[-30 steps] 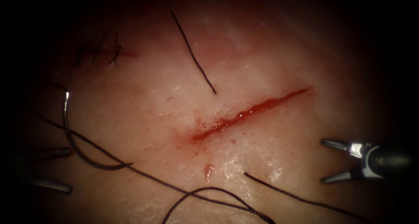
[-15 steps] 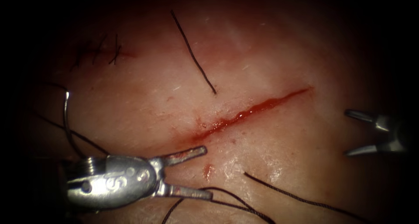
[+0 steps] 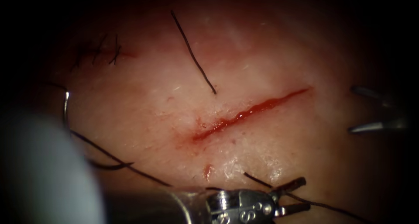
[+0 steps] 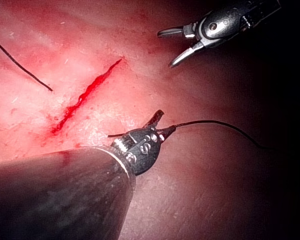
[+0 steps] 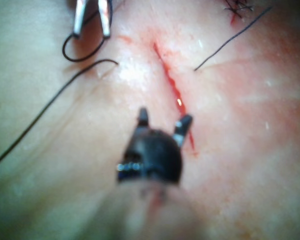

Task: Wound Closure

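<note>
My left tool [image 3: 294,195] reaches in low along the near edge, jaws parted around the thread [image 3: 323,204] below the cut [image 3: 248,114], gripping nothing. My right tool [image 3: 371,110] hangs off to the cut's right, jaws spread, empty. I count one curved needle [image 3: 66,119], lying free on the tissue [image 3: 152,97] far left, well apart from both tools, and one loose thread piece [image 3: 192,53] above the cut.
</note>
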Available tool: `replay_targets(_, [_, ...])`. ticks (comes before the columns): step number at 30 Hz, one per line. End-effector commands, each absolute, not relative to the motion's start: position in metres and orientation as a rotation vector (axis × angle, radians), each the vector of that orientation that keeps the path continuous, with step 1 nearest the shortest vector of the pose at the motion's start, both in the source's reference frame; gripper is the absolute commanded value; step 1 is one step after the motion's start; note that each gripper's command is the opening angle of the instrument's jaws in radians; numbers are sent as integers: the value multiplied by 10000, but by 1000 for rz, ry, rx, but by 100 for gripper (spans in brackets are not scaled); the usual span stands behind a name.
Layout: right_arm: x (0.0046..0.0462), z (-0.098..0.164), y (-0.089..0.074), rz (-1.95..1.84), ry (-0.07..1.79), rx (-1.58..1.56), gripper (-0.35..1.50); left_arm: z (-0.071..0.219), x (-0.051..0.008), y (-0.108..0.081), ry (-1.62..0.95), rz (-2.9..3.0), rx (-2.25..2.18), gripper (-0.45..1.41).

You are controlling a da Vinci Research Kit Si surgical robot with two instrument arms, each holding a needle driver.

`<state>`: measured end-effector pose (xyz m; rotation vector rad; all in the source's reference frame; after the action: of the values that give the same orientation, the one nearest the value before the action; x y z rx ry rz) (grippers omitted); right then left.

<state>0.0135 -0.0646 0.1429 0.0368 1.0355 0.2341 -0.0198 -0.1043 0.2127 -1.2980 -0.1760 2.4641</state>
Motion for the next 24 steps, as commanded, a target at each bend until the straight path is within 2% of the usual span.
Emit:
replay_targets(1, [141, 1434, -654, 234, 1038, 41, 135, 2136, -211, -1058, -177, 2495, -1291, 27])
replay_targets(10, [142, 1434, -656, 234, 1037, 39, 135, 2154, -249, -1073, -104, 2596, -1264, 32])
replay_targets(14, [142, 1435, -657, 231, 1039, 40, 135, 2151, -256, -1078, -108, 2597, -1271, 42])
replay_targets(18, [142, 1436, -658, 230, 1040, 42, 135, 2150, -262, -1079, -118, 2607, -1255, 64])
replay_targets(24, [144, 1436, -662, 227, 1042, 44, 135, 2158, -278, -1083, -110, 2621, -1245, 72])
